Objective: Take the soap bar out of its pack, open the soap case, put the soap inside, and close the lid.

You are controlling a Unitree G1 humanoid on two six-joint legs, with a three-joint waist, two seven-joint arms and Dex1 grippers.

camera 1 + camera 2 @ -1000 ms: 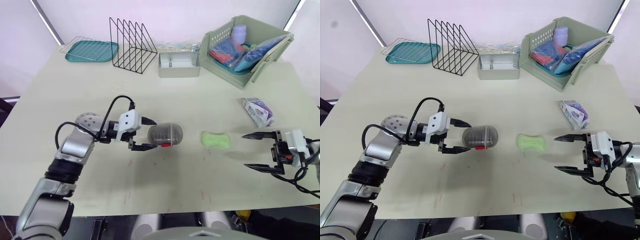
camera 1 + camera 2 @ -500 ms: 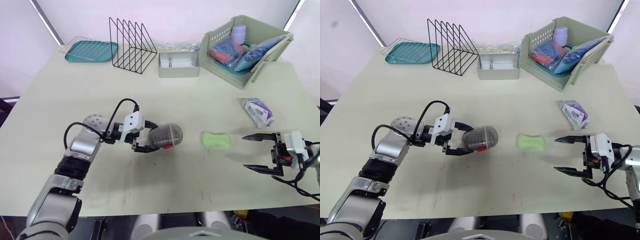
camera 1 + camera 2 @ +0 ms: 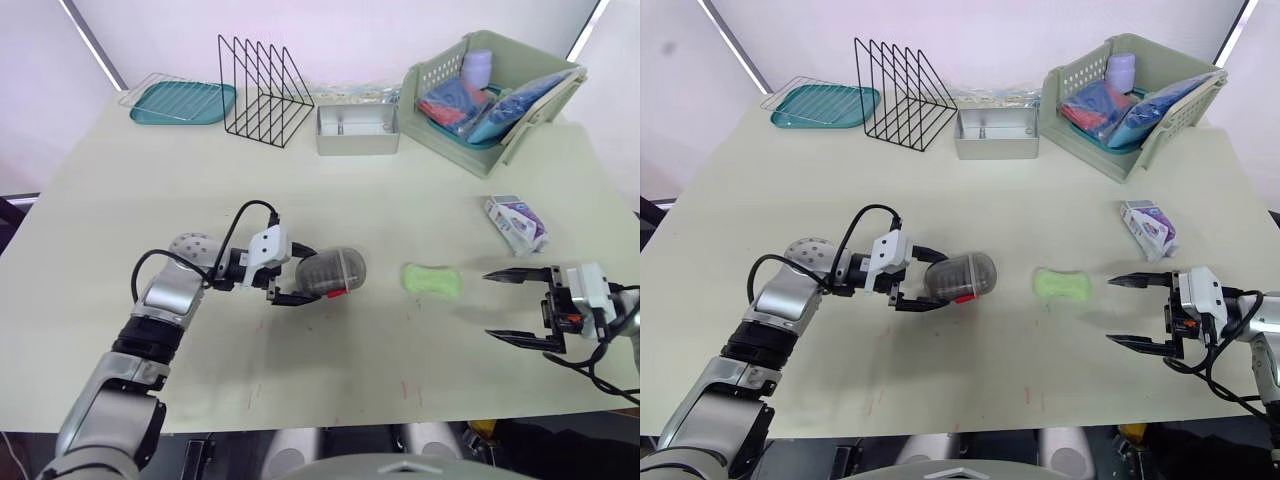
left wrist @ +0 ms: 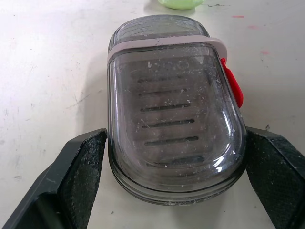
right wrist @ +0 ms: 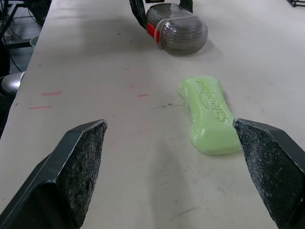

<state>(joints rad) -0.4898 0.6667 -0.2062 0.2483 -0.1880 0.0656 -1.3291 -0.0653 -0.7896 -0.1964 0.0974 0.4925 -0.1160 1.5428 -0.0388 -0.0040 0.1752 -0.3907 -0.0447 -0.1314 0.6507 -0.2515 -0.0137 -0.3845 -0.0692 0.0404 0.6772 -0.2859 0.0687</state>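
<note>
The closed, smoky-clear soap case (image 3: 332,270) with a red latch lies on its side at the table's middle. My left gripper (image 3: 311,274) is open, one finger on each side of the case's near end; the left wrist view shows the case (image 4: 174,129) filling the gap between the fingers (image 4: 78,176), close to touching. The bare green soap bar (image 3: 432,279) lies flat to the right of the case. My right gripper (image 3: 487,304) stands open further right, apart from the soap (image 5: 209,114). The soap's empty pack (image 3: 516,222) lies beyond it.
Along the back edge stand a teal tray (image 3: 183,102), a black wire rack (image 3: 265,90), a metal tin (image 3: 358,130) and a green basket (image 3: 495,85) holding several packets. The table's front edge is nearer to me than both grippers.
My left gripper has moved only slightly, and its fingers reach along both sides of the soap case. The right gripper, soap and pack have stayed put.
</note>
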